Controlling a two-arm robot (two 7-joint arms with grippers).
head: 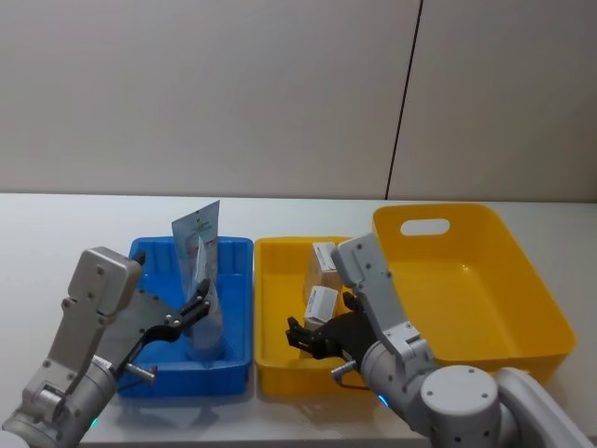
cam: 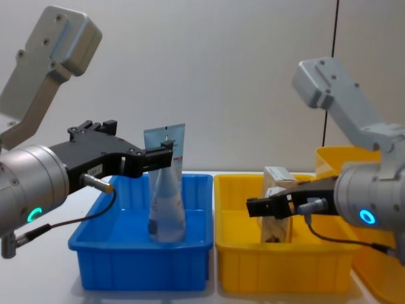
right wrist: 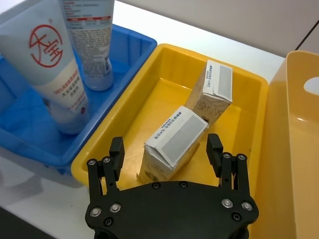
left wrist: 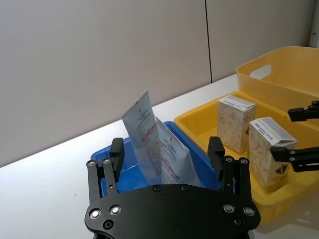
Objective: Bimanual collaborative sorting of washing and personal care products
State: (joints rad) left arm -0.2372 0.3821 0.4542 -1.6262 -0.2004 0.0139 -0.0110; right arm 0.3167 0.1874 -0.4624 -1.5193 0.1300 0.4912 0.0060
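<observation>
Jaws apart on both — left gripper (left wrist: 166, 147) by 2 flat-ended plastic tubes (left wrist: 147, 127), right gripper (right wrist: 165, 144) by a cream cardboard box (right wrist: 175, 133).

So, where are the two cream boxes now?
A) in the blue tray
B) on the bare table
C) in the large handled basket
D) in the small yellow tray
D: the nearer cream box and the farther cream box both stand inside the small yellow tray.

Centre-right in the chest view, we see the cream boxes (cam: 279, 180), their lower parts hidden behind the yellow tray (cam: 285, 269).
</observation>
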